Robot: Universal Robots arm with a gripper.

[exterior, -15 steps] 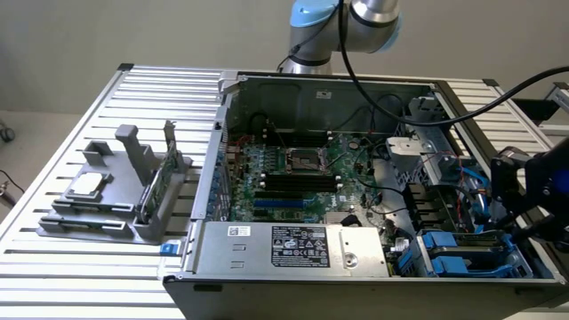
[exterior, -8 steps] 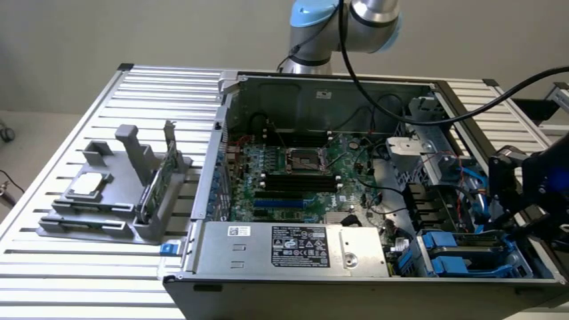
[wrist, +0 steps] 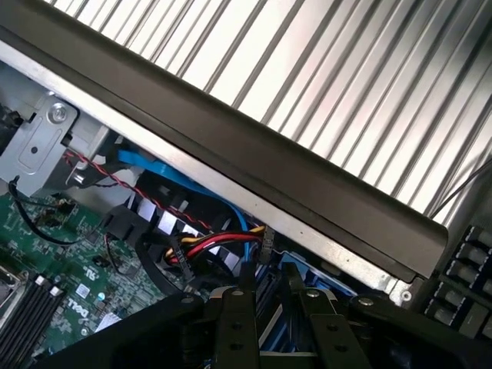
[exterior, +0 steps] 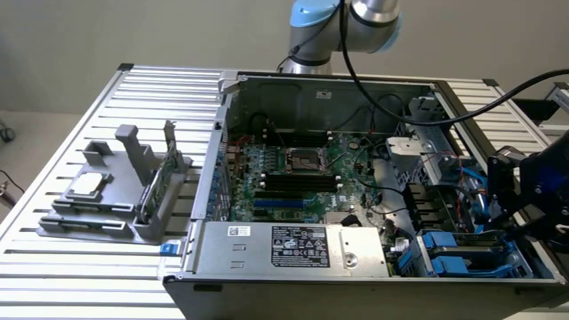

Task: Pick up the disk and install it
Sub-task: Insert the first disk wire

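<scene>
Well, the disk (wrist: 270,334), of which I can make out only a strip of blue plastic rail and dark metal edge, sits between the two black metal fingers of the claw (wrist: 273,300). The fingers stand partway apart and bear on either side of it, so the claw is clamped on the disk. It is held low at the near corner of the open computer case (exterior: 213,167), on the exterior view's right, just inside the dark case wall (wrist: 231,123). From across the room the claw (exterior: 498,207) hangs over that same corner.

Just beside it, towards the near wall, are the blue plastic drive carriers (exterior: 454,257). A bundle of red, yellow and black wires (wrist: 207,246) runs close in front of the fingers, with a flat blue cable (wrist: 154,165) beyond it.

Further towards the exterior view's left, a silver power supply box with a black label (exterior: 294,247) lies along the near wall. The green motherboard (exterior: 294,173) covers the case floor behind it.

The grey-and-blue robot arm (exterior: 347,20) rises at the far side. The case stands on a ribbed, silver-slatted bench (exterior: 89,280).

Close beside the case, on the exterior view's left, a grey plastic fixture (exterior: 106,213) rests on the bench. It carries a small square silver chip (exterior: 87,183) and a thin green circuit card (exterior: 164,183) standing on edge.
</scene>
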